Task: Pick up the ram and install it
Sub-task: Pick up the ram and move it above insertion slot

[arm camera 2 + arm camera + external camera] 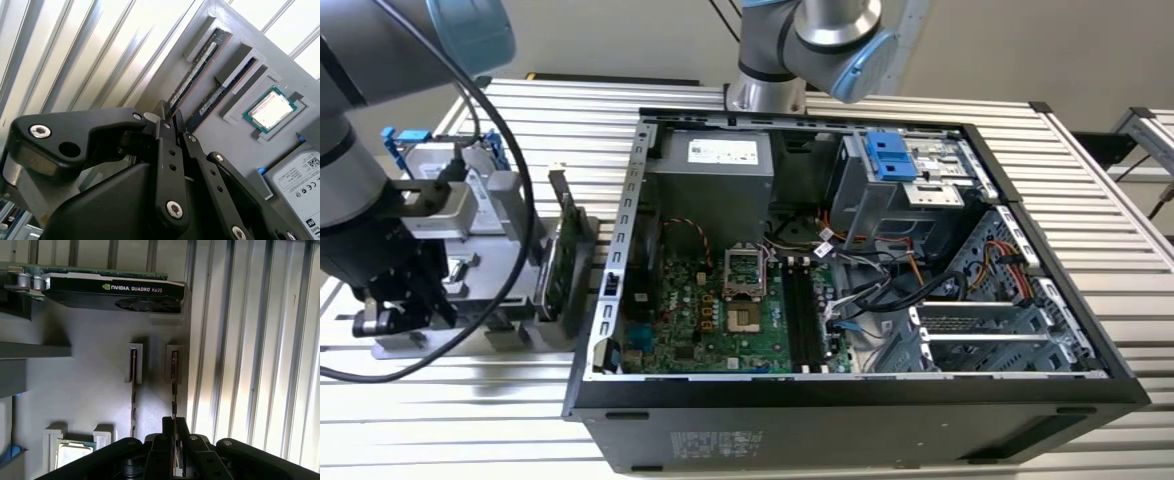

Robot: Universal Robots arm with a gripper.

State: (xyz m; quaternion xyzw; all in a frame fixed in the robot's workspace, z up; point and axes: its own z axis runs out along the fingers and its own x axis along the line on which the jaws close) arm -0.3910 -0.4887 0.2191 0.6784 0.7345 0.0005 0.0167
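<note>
Two ram sticks stand on edge in the grey holder (90, 390). The ram (173, 377) nearest the ribbed table runs straight between my fingertips, its far end still in its holder bracket. My gripper (175, 421) is shut on it; in the second wrist view the same ram (197, 67) leads into the gripper (169, 111). The other ram (133, 390) (220, 92) stands free beside it. In the exterior view my gripper (400, 315) hangs over the holder (480, 335) at the exterior view's left, apart from the motherboard's black slots (803, 315).
A green card with a metal bracket (110, 287) (560, 250) stands in the holder past the sticks. A processor chip (270, 110) and a silver hard drive (300, 175) lie on the holder's other side. The open computer case (1041, 200) fills the middle of the ribbed table (547, 110).
</note>
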